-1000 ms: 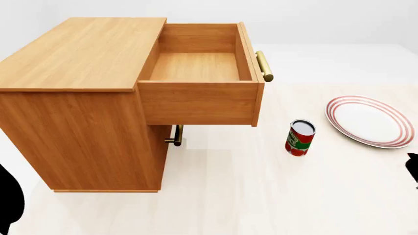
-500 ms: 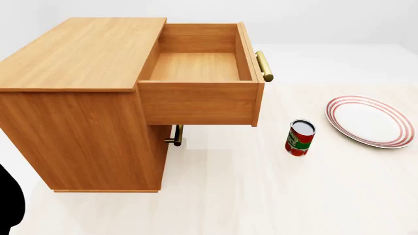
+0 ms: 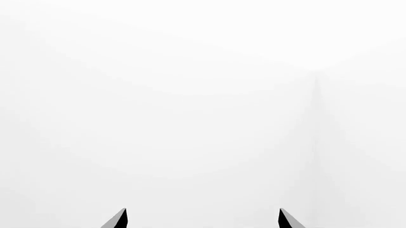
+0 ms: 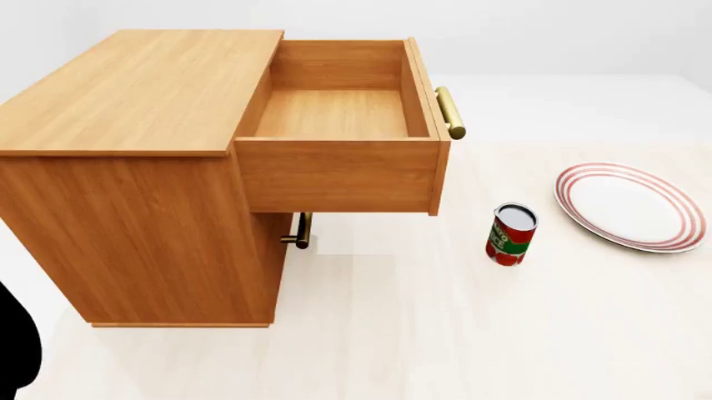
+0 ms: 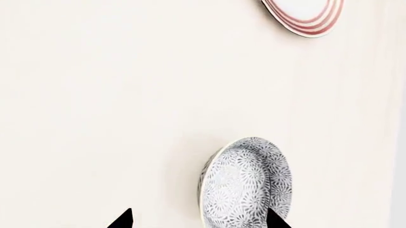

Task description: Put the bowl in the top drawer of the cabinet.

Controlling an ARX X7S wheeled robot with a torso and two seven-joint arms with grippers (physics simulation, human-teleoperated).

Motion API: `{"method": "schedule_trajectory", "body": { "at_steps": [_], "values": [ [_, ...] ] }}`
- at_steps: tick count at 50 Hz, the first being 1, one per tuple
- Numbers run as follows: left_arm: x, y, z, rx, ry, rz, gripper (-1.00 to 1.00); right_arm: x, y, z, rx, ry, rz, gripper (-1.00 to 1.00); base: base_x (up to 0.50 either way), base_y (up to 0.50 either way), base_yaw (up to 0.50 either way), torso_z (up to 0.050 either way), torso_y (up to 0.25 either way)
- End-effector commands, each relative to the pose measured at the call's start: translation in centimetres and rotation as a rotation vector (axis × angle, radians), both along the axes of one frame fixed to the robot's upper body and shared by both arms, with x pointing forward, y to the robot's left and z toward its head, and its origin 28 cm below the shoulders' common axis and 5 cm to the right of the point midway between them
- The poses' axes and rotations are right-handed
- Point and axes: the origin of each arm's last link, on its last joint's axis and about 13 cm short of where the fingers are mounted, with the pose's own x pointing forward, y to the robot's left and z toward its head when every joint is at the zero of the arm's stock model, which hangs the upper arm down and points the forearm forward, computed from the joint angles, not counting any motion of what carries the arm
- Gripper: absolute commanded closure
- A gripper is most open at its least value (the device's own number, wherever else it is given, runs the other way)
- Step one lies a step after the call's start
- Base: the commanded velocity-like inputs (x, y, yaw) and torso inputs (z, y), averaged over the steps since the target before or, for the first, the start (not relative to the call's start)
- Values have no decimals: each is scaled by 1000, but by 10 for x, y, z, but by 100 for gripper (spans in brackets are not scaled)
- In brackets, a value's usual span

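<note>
Standing wide at the upper left of the head view, the cabinet (image 4: pixel 145 167) has its top drawer (image 4: pixel 339 125) pulled fully out toward the middle of the frame, bare wood showing inside and the brass handle (image 4: pixel 449 112) on its front at the right. Below it, the lower drawer's handle (image 4: pixel 300 231) peeks out in shadow. A red can (image 4: pixel 511 234) stands upright on the pale floor (image 4: pixel 445 333) right of centre, and a white plate with red rim rings (image 4: pixel 629 206) lies flat at the right edge, near the can but apart from it. A black bit of the robot's left arm (image 4: pixel 17 346) fills the lower left corner.

From the left wrist, only white wall shows, with the left gripper (image 3: pixel 203 219) at the bottom edge, its two fingers spread apart around nothing.

From the right wrist, the bowl (image 5: pixel 246 181) sits on the floor at lower centre, speckled blue-grey, well apart from the plate (image 5: pixel 304 15) at the top. The right gripper (image 5: pixel 198 219) has its fingers spread too, one tip overlapping the bowl's rim in the picture; contact cannot be told.
</note>
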Motion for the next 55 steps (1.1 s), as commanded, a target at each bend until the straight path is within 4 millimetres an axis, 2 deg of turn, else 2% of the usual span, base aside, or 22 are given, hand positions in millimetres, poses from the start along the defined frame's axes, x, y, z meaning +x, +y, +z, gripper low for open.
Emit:
{"method": "schedule_trajectory", "body": {
  "at_steps": [1, 7, 21, 41, 51, 52, 55],
  "values": [
    [1, 0, -1, -1, 4, 0, -100, 10, -3, -26, -28, 21, -18, -100, 0, 0, 0, 0, 0],
    [3, -1, -2, -1, 8, -1, -100, 16, -9, -42, -63, 31, -25, -100, 0, 0, 0, 0, 0],
    [5, -1, -4, -2, 16, -3, -100, 16, -19, -72, -121, 78, -41, -100, 0, 0, 0, 0, 0],
    [3, -2, -2, 0, 13, 1, -100, 20, -30, -121, -129, 76, -97, -100, 0, 0, 0, 0, 0],
    [2, -2, -2, 1, 14, 5, -100, 46, -16, -142, -140, 64, -129, -100, 0, 0, 0, 0, 0],
    [2, -2, -2, 1, 15, 5, -100, 48, -14, -143, -143, 62, -132, 100, 0, 0, 0, 0, 0],
    [2, -2, -2, 1, 16, 5, -100, 53, -11, -144, -145, 57, -137, 100, 0, 0, 0, 0, 0]
  ]
}}
